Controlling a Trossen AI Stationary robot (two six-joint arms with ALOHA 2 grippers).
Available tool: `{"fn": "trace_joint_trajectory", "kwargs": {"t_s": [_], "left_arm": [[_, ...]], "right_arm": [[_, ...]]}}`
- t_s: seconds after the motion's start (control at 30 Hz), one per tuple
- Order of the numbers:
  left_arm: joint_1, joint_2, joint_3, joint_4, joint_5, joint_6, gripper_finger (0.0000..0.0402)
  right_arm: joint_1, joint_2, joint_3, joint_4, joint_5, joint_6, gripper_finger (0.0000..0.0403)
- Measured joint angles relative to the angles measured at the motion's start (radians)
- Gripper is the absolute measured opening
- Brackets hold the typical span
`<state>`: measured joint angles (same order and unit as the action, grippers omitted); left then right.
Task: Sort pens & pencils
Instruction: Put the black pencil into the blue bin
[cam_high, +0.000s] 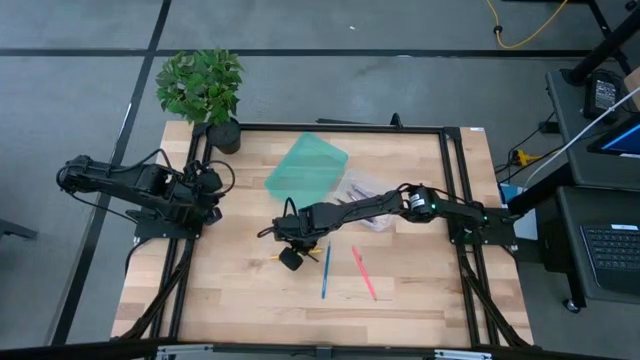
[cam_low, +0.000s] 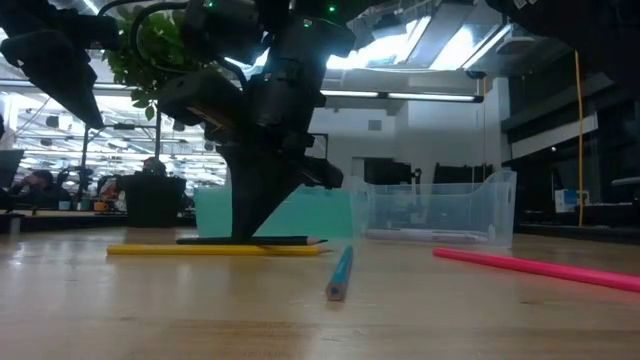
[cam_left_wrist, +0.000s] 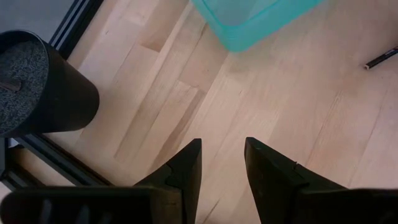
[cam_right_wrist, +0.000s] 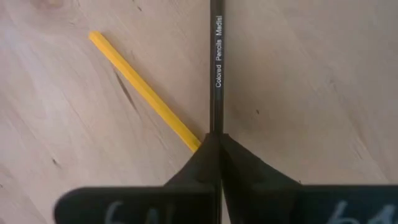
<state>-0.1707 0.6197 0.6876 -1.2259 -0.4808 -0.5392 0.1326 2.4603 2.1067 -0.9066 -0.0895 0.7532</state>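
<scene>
A black pencil (cam_right_wrist: 214, 68) and a yellow pencil (cam_right_wrist: 140, 87) lie crossed on the wooden table (cam_high: 240, 300). My right gripper (cam_right_wrist: 214, 142) is shut on the black one, and the yellow one runs under its fingers. In the low view the gripper (cam_low: 250, 228) points down at both pencils. A blue pencil (cam_high: 326, 270) and a pink one (cam_high: 363, 272) lie flat toward the near edge. My left gripper (cam_left_wrist: 222, 163) waits open over bare wood at the table's left side. My right gripper pinches the black pencil's two long sides (cam_right_wrist: 214, 127) between its fingers, around mid-length as the low view shows (cam_low: 262, 240). The fingers come from above, slanting steeply down. The pencil lies level on the table, beside the yellow pencil.
A teal tray (cam_high: 305, 167) and a clear plastic bin (cam_low: 435, 205) stand at the back middle of the table. A potted plant (cam_high: 205, 90) sits at the far left corner. Bare wood stretches along the near edge.
</scene>
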Motion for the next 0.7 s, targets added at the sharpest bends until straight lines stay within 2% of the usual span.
{"fn": "trace_joint_trajectory", "kwargs": {"t_s": [0.2, 0.7], "left_arm": [[0.000, 0.000, 0.000, 0.000, 0.000, 0.000, 0.0115], [0.000, 0.000, 0.000, 0.000, 0.000, 0.000, 0.0115]], "right_arm": [[0.000, 0.000, 0.000, 0.000, 0.000, -0.002, 0.0006], [0.000, 0.001, 0.000, 0.041, 0.009, -0.029, 0.0081]]}}
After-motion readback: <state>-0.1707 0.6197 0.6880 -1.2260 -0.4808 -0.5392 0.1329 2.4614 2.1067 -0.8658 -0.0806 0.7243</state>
